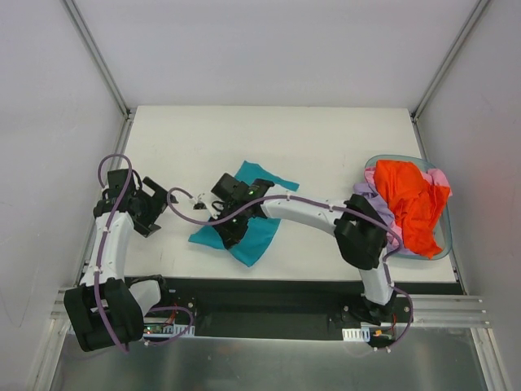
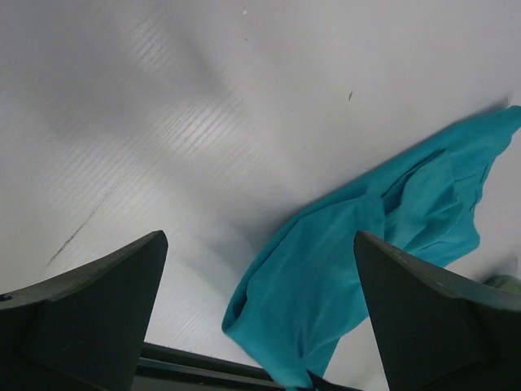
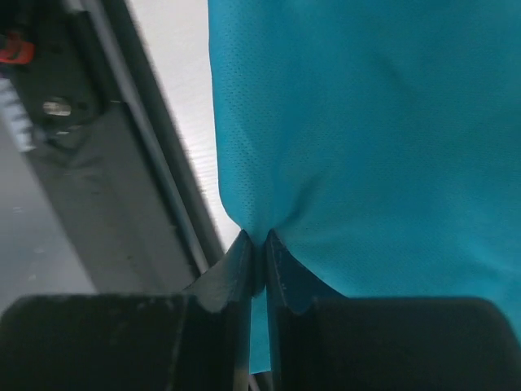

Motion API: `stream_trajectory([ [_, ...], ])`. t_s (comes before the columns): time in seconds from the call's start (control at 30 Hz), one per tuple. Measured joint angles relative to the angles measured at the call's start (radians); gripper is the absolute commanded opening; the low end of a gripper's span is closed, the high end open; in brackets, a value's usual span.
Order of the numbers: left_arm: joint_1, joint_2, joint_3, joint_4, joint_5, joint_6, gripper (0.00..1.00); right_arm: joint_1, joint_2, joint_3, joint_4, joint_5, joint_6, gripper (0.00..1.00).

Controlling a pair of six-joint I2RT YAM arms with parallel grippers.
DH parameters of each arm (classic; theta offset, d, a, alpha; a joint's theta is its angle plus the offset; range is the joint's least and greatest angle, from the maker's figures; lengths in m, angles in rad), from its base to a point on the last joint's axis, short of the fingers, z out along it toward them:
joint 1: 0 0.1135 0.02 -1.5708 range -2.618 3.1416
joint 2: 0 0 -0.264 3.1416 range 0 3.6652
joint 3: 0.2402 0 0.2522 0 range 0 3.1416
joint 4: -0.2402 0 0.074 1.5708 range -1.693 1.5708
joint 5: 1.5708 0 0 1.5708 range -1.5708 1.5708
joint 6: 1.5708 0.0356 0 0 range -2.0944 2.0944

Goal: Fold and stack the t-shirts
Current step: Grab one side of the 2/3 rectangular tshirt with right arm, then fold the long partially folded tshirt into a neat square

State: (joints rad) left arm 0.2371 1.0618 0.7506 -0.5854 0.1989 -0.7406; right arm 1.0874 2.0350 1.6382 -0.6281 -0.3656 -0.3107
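A teal t-shirt [image 1: 254, 230] lies crumpled on the white table [image 1: 269, 138], left of centre. My right gripper [image 1: 228, 232] reaches across over it and is shut on a pinch of the teal fabric [image 3: 358, 147]; the jaws meet with cloth between them [image 3: 259, 244]. My left gripper [image 1: 159, 210] is open and empty at the table's left side, apart from the shirt. In the left wrist view the teal shirt [image 2: 358, 252] lies ahead between the spread fingers [image 2: 98, 309].
A grey-blue basket [image 1: 440, 236] at the right edge holds an orange t-shirt [image 1: 411, 199] on top of pink and lilac garments [image 1: 368, 186]. The black front rail [image 1: 269, 297] runs along the near edge. White walls enclose the table.
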Motion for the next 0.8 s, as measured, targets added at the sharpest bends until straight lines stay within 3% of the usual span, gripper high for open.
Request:
stream_trajectory([
  [0.23, 0.000, 0.000, 0.000, 0.000, 0.002, 0.000, 0.99, -0.053, -0.112, 0.010, -0.032, -0.117, 0.063, 0.07],
  [0.4, 0.000, 0.007, 0.003, -0.001, 0.013, 0.002, 0.99, -0.161, -0.113, 0.035, -0.075, -0.155, 0.061, 0.07],
  [0.8, 0.000, 0.084, 0.064, 0.003, 0.079, 0.026, 0.99, -0.413, 0.027, 0.223, -0.179, -0.266, -0.029, 0.08],
])
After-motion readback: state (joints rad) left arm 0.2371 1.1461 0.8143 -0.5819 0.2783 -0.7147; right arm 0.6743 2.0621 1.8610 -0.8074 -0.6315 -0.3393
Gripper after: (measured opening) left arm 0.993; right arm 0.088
